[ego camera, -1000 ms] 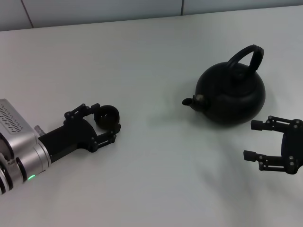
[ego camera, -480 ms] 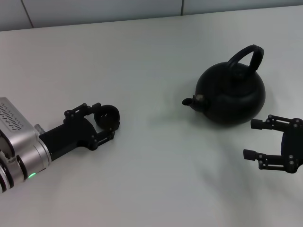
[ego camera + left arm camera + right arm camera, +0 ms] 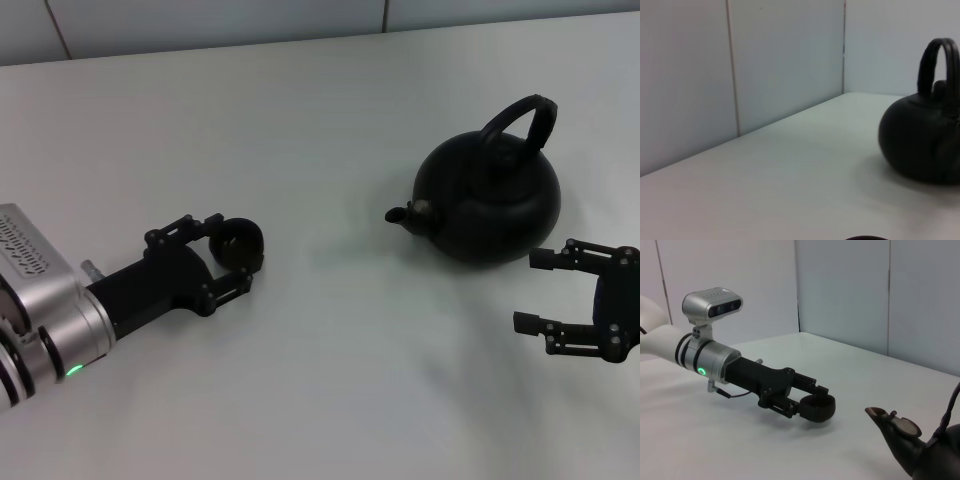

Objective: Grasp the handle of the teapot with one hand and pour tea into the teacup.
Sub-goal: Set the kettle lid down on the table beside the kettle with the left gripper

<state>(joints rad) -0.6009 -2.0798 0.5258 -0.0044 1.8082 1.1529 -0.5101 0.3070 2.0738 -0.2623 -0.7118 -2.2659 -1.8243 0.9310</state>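
Carried nearer the teapot [image 3: 487, 205], the teacup [image 3: 240, 246] sits pinched in the left gripper [image 3: 228, 254], while the right gripper [image 3: 533, 291] hangs spread beside the pot.

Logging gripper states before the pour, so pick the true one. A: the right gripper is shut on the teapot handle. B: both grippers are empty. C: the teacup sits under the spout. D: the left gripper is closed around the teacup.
D: the left gripper encloses the teacup; the right gripper hangs open beside the teapot.
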